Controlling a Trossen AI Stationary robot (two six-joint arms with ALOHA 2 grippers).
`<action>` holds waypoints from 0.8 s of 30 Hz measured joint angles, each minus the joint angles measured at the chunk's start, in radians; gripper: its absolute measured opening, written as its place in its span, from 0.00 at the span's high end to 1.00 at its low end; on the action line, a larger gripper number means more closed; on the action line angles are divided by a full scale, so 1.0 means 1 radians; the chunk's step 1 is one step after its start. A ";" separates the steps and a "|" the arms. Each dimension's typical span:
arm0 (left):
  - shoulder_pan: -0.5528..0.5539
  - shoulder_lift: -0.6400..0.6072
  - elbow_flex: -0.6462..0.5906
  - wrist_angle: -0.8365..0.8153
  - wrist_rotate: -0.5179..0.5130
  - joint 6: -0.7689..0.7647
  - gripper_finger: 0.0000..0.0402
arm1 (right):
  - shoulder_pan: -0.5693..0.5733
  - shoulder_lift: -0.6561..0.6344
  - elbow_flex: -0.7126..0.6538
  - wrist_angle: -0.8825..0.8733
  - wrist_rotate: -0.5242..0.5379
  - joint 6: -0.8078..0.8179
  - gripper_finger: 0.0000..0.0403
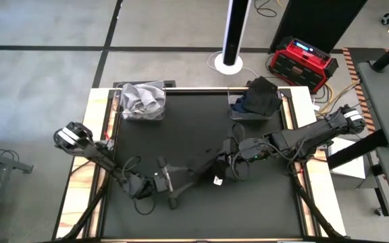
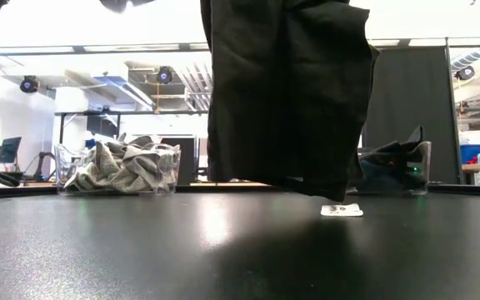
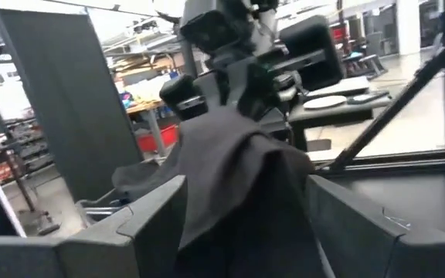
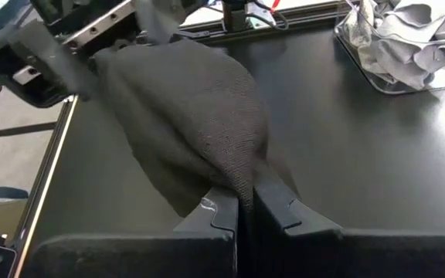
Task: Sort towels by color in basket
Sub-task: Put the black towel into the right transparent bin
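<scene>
Mid-table [image 1: 248,202] — black towel [image 4: 199,116] in R claw [image 4: 246,202]

I'm standing in what is looking like a robotics lab: ceiling lights [image 2: 30,83] are hanging over open floor, a monitor [image 2: 10,150] is glowing on a far bench, black partition screens [image 2: 409,112] are standing behind the desk [image 1: 194,142], and a red power unit [image 1: 302,62] is sitting on the floor.

Bright overhead light, tabletop glare, wrist blur
</scene>
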 joint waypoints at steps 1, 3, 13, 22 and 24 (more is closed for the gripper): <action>0.004 0.006 0.004 0.000 0.013 0.000 0.38 | 0.000 0.000 -0.001 0.000 0.000 0.000 0.98; 0.008 0.013 0.009 -0.002 0.062 -0.009 0.38 | 0.000 0.000 -0.002 -0.001 0.000 0.000 0.98; 0.034 0.044 0.012 -0.001 -0.045 -0.083 0.38 | 0.000 0.000 -0.002 0.000 0.000 -0.017 0.98; 0.066 0.045 0.012 -0.001 0.081 -0.058 0.38 | 0.000 0.000 -0.002 0.000 0.000 -0.019 0.98; 0.080 0.045 0.012 -0.011 0.104 -0.037 0.38 | 0.000 0.000 -0.002 0.000 0.000 -0.019 0.98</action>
